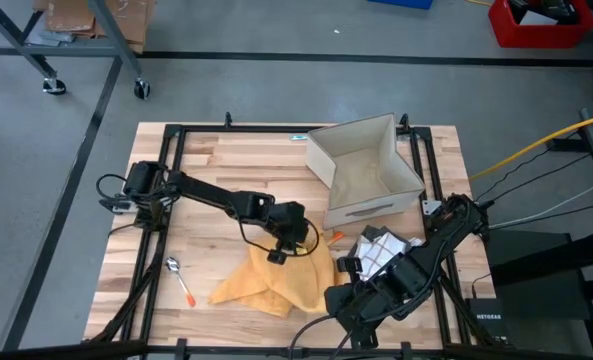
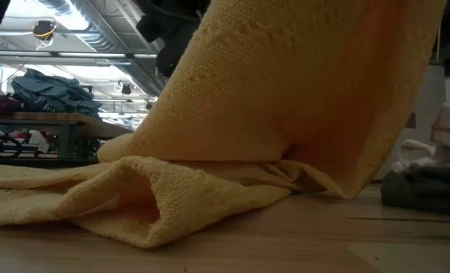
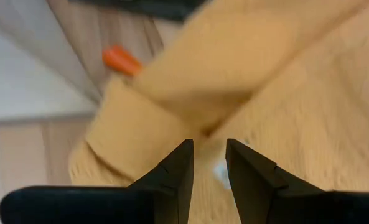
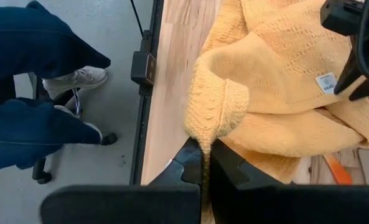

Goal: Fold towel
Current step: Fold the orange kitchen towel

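The towel (image 1: 276, 283) is a yellow knitted cloth, crumpled and part lifted, lying near the front edge of the wooden worktop (image 1: 216, 170). A small white label (image 4: 326, 82) is sewn on it, seen in the right wrist view close to the left arm's jaws.

From above, an orange-handled spoon lies left of the towel, apart from it. The left gripper (image 1: 279, 254) hangs over the towel's upper edge. Its arm reaches in from the worktop's left side with the wrist bent downward. Its own wrist view shows the two dark jaws a little apart with towel right beyond and between their tips. Whether they pinch the cloth cannot be told there.

The low view alone shows the towel drawn up in a tall sheet above a rolled fold resting on the worktop.

From above, behind the towel stands an open box (image 1: 366, 165), and to its right a pile of folded cloths (image 1: 381, 250).

The right gripper (image 4: 202, 163) sits at the towel's front right edge, held high, its arm reaching in from the worktop's right side. Its jaws are pressed together on a bunched corner of the towel, which rises straight out from between them. Only this view shows a person's dark trouser legs and pale shoe (image 4: 78, 78) on the floor beside the worktop.
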Robot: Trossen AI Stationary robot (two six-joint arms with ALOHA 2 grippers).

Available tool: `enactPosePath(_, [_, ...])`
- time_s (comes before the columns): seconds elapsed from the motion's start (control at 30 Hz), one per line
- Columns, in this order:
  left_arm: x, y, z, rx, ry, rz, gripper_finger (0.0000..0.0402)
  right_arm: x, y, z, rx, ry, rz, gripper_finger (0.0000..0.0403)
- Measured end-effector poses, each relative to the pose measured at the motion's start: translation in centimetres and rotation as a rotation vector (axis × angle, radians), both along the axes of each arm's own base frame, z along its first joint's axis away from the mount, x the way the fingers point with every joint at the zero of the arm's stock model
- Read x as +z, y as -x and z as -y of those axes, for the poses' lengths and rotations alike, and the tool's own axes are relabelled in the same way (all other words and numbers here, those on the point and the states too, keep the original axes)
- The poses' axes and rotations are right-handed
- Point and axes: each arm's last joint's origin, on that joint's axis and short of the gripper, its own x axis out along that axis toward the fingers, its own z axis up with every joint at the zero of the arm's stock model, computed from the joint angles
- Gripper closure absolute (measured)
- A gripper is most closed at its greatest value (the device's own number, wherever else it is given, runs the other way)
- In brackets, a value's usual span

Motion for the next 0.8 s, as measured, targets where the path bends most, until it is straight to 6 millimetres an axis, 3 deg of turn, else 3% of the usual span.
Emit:
enactPosePath(0.4, [-0.6,0.7,0.2,-0.14,-0.112,-0.059,0.0315,0.0,0.0,0.0,-0.061,-0.03,-0.012,0.0393])
enactPosePath(0.57, [0.0,0.1,0.4,-0.238,-0.19,0.055,0.0315,0.0,0.0,0.0,-0.095,-0.048,-0.02,0.0393])
enactPosePath(0.8, [0.9,-0.8,0.6,-0.238,-0.203,0.191,0.0315,0.0,0.0,0.0,-0.115,-0.063,-0.029,0.0393])
